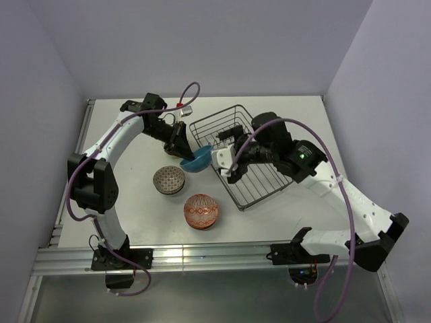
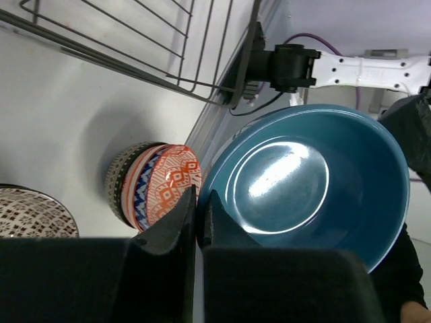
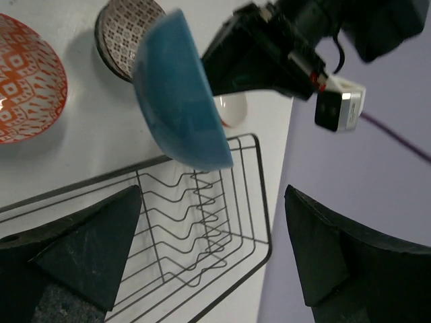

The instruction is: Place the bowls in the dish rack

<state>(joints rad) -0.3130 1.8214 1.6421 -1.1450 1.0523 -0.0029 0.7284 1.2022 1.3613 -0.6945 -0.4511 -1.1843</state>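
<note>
- dish rack (image 1: 250, 176): dark wire, set askew right of the tabletop's middle; the right arm covers part of it.
- dark brown patterned bowl (image 1: 169, 180), red-orange patterned bowl (image 1: 201, 210): upright toward the near edge, left of the rack, apart.
- left gripper (image 2: 200, 202): jaws clamped on the rim of the blue bowl (image 2: 316, 182), held tilted at the rack's left corner; contact with the rack cannot be told.
- right gripper (image 3: 212, 195): jaws spread wide, holding nothing, above the rack, near the blue bowl.

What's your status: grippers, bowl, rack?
Left gripper shut on blue bowl, beside dish rack. Right gripper open, empty, over rack: moving in to take the bowl.
</note>
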